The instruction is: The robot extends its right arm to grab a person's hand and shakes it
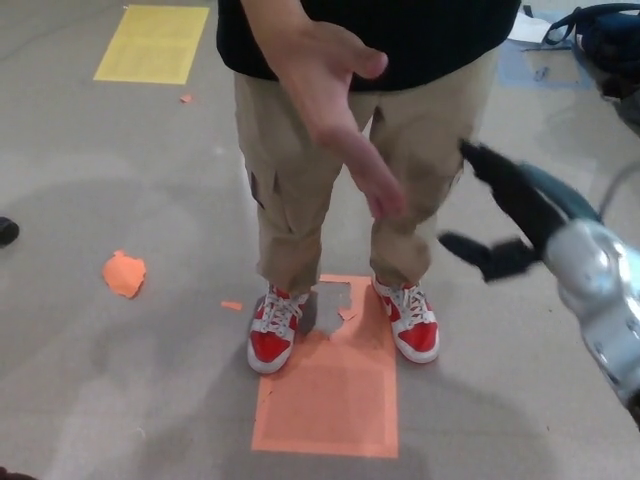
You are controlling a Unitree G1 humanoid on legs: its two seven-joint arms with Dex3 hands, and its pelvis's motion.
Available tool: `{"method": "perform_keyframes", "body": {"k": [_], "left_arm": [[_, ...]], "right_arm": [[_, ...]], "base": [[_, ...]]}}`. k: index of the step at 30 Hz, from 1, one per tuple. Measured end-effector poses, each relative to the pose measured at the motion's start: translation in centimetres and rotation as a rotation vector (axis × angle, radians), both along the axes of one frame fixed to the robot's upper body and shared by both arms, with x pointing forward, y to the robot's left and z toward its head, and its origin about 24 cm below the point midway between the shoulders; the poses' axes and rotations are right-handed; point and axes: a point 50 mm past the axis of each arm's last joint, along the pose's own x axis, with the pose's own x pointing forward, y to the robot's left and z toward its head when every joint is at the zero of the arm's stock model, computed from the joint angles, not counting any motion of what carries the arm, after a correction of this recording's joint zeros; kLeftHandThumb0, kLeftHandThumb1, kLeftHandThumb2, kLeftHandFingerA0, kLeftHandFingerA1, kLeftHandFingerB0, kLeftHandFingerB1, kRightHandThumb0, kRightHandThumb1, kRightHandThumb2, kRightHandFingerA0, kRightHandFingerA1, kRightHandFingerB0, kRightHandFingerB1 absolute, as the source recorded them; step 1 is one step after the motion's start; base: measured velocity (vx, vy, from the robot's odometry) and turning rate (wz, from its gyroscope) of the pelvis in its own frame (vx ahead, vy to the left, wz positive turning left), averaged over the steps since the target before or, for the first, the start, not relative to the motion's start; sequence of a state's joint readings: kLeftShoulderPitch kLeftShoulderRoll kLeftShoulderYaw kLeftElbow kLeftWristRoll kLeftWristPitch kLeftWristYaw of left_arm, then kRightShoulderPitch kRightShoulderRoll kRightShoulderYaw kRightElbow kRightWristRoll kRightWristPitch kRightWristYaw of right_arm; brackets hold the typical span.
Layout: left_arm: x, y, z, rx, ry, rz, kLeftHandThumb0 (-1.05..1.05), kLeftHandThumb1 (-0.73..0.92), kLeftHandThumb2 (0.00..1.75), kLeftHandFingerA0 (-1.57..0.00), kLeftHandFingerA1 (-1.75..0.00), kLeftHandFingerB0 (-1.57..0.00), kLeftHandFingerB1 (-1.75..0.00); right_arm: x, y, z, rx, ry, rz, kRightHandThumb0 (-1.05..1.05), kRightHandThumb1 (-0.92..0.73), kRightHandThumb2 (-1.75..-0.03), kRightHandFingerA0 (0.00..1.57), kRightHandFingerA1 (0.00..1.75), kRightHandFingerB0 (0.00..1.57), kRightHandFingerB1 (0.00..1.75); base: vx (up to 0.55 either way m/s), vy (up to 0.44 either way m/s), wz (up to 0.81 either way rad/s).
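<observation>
A person in a black top, tan trousers and red-and-white shoes stands in front of me. The person's hand (335, 100) hangs open in the upper middle, fingers pointing down and to the right, holding nothing. My right hand (510, 215) is off to the right of it, apart from it, black fingers spread open, thumb pointing left. Its silver forearm (605, 290) runs off the right edge. Only a dark tip of my left hand shows, in the bottom left corner.
An orange rectangle (330, 375) is taped to the grey floor under the person's shoes (272, 330). An orange scrap (123, 272) lies at left, a yellow patch (152, 40) at top left. A dark bag and cable (600, 40) sit at top right.
</observation>
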State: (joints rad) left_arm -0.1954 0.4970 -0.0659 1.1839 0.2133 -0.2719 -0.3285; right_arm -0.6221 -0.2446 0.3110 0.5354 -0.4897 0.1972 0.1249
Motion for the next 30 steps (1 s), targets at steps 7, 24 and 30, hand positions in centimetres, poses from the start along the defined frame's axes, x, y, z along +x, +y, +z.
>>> {"method": "perform_keyframes", "body": {"k": [7, 24, 30], "left_arm": [[0.1, 0.0, 0.0, -0.001, -0.002, 0.002, -0.44, 0.82, 0.64, -0.34, -0.38, -0.27, -0.34], [0.2, -0.4, -0.2, -0.012, -0.003, 0.003, -0.25, 0.62, 1.1, -0.11, -0.51, -0.1, -0.5], [0.0, -0.6, -0.6, -0.018, -0.001, 0.019, -0.27, 0.6, 1.1, -0.09, -0.5, -0.08, -0.49]], "right_arm": [[-1.9, -3.3, -4.5, -0.04, 0.172, -0.089, -0.92, -0.65, -0.96, 0.0, 0.01, 0.0, 0.0], [-11.7, -10.5, -16.6, -0.038, 0.815, -0.395, -0.81, -0.8, -1.16, 0.0, 0.23, 0.05, 0.22], [-13.5, -11.2, -17.5, 0.057, 0.922, -0.46, -0.82, -0.82, -1.15, 0.0, 0.16, 0.01, 0.17]], "base": [[0.0, 0.0, 0.0], [0.0, 0.0, 0.0], [0.0, 0.0, 0.0]]}}
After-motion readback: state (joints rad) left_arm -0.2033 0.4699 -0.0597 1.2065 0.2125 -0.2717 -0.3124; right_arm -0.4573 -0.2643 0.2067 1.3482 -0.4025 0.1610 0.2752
